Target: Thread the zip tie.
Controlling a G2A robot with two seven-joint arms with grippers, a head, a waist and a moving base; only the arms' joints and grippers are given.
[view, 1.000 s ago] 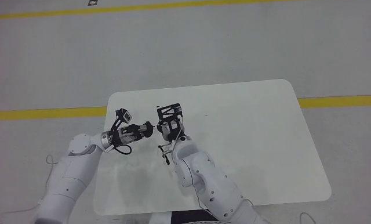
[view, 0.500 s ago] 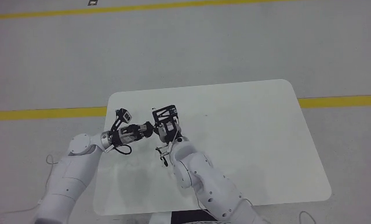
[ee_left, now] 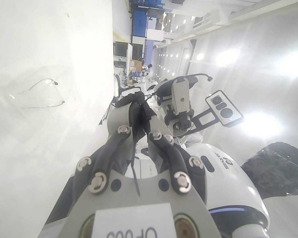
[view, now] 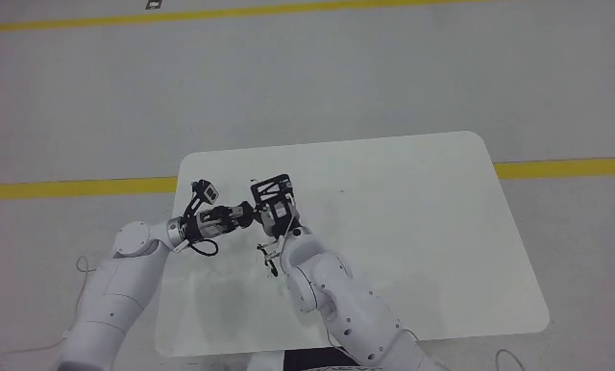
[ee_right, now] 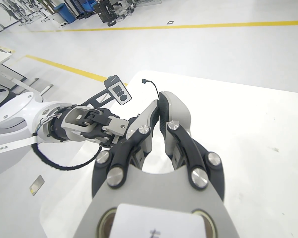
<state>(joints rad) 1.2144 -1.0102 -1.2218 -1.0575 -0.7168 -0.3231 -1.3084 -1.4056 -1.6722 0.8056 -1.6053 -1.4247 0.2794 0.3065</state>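
A thin black zip tie (ee_right: 152,85) is held in the air over the left part of the white table (view: 413,227). My right gripper (ee_right: 159,100) is shut on its strap, and the short end with the square head (ee_right: 144,80) curves out past the fingertips. My left gripper (ee_left: 136,100) is shut on the other stretch of the zip tie (ee_left: 133,159), whose tail runs back between its fingers. In the top view the left gripper (view: 246,215) and right gripper (view: 264,215) meet almost tip to tip.
A small flat silver tag (ee_right: 36,185) lies on the floor near the table's left edge. The table's right half (view: 432,265) is bare white surface. Yellow floor lines (view: 86,187) run behind the table.
The right gripper has shifted slightly left, closer to the left gripper. The left arm has stayed still.
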